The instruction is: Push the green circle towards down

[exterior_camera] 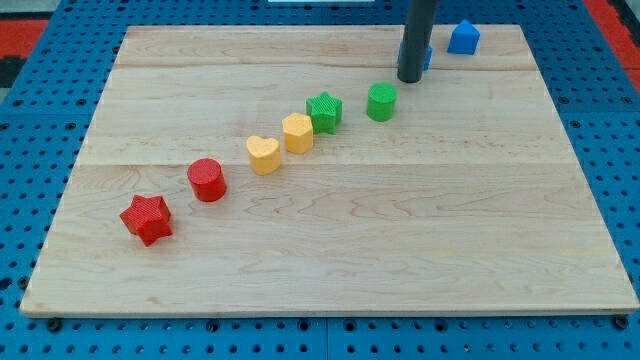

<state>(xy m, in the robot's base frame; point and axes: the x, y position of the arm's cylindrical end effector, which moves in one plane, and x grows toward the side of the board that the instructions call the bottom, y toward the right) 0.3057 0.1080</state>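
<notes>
The green circle [381, 101] sits on the wooden board [330, 240] right of centre, near the view's top. My tip [409, 78] stands just above and to the right of it, a small gap apart. A green star [324, 111] lies just left of the green circle.
A diagonal row runs down to the left: a yellow hexagon [297, 132], a yellow heart [263, 154], a red circle [207, 179], a red star [147, 219]. A blue block [463, 37] sits at the top right; another blue block [428, 56] is mostly hidden behind the rod.
</notes>
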